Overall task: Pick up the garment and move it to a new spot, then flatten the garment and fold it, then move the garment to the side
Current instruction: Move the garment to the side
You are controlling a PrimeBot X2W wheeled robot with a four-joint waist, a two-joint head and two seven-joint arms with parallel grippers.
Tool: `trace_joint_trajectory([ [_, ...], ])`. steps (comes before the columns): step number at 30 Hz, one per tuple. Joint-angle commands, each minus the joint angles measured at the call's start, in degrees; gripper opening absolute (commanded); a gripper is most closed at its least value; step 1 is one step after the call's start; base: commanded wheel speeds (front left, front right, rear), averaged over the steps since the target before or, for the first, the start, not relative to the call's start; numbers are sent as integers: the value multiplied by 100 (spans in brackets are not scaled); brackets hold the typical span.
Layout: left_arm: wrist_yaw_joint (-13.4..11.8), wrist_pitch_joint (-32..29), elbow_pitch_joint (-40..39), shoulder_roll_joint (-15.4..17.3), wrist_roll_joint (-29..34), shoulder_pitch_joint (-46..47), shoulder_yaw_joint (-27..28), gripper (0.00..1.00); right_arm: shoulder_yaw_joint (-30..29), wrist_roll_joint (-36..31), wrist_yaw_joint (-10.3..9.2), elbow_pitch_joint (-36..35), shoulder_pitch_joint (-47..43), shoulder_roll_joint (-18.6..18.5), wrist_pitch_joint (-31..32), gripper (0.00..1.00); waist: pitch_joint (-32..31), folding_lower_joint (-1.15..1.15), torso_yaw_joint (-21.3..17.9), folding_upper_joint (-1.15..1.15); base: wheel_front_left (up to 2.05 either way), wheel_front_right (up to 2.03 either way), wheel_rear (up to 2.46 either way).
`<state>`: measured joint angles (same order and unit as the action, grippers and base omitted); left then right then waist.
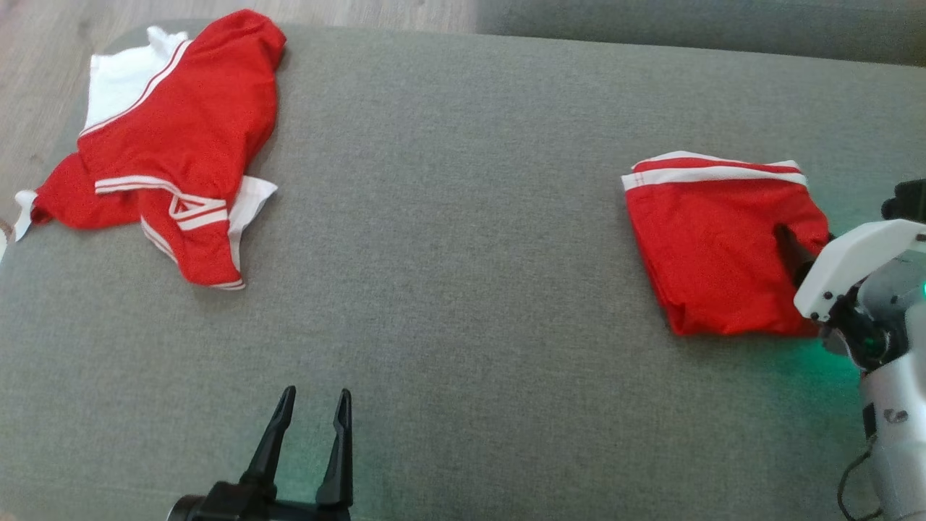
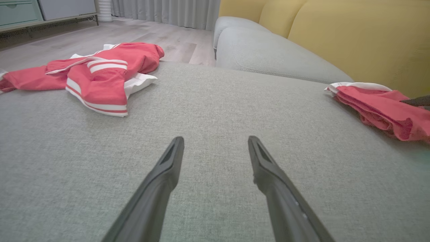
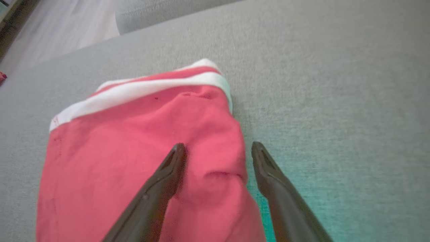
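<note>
Folded garment is lying by the cushion's right edge, so fold is looking done, side move not yet, imo. R gripper is hovering wide open astride its edge, gripping nothing. L gripper is idling open, empty, nr front edge. Crumpled garment is waiting at far-left corner.

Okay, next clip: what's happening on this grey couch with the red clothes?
A two-armed robot is handling red garments on a grey cushion. Its right pincer stands open at the edge of the folded garment on the right, one finger over the cloth, one beside it. The left pincer is open over bare cushion. A crumpled red-and-white garment lies far left, untouched.
</note>
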<state>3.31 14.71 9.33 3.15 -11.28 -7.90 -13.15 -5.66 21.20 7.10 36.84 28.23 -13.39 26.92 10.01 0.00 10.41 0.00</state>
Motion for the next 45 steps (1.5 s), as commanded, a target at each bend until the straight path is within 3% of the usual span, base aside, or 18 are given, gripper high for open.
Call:
trace_joint_trajectory([
  [1, -58, 29, -148, -27, -37, 212, 133, 100, 93, 34, 39, -7, 235, -98, 54, 100, 52, 0, 54, 0, 0, 0, 0],
  [9, -63, 29, -175, -27, -17, 269, 108, 100, 15, 286, 39, 646, 411, 16, 324, 100, 153, 0, -31, 0, 0, 0, 0],
  [11, -65, 29, -182, -27, -4, 309, 94, 100, 17, 470, 39, 704, 509, 82, 355, 0, 203, 0, -101, 0, 0, 0, 0],
  [17, -102, 29, -252, -27, 26, 390, 160, 100, 131, 321, 39, 707, 954, -85, -161, 0, 472, 0, -642, 0, 0, 0, 0],
  [25, 31, 29, -259, -26, 311, 831, 174, 100, 116, -526, 39, 829, 1645, -991, -807, 0, 1163, 0, -1451, 0, 0, 0, 0],
  [33, 146, 29, -276, 109, 640, 1102, 242, 100, -24, -1302, 39, 1065, 2201, -1618, -989, 0, 1649, 0, -1671, 0, 0, 0, 0],
  [40, 172, 29, -296, 185, 699, 1007, 343, 100, -10, -2117, 39, 1224, 2428, -1889, -1135, 0, 1680, 0, -1692, 0, 0, 0, 0],
  [41, 175, 29, -300, 184, 702, 1005, 352, 100, -55, -2247, 39, 1237, 2439, -1882, -1173, 22, 1669, 0, -1689, 0, 0, 0, 0],
  [42, 176, 29, -308, 176, 707, 1000, 363, 100, -184, -2517, 39, 1250, 2450, -1842, -1252, 100, 1643, 0, -1690, 0, 0, 0, 0],
  [45, 176, 29, -315, 157, 709, 980, 367, 100, -313, -2904, 39, 1171, 2433, -1731, -1484, 100, 1583, 0, -1706, 0, 0, 0, 0],
])
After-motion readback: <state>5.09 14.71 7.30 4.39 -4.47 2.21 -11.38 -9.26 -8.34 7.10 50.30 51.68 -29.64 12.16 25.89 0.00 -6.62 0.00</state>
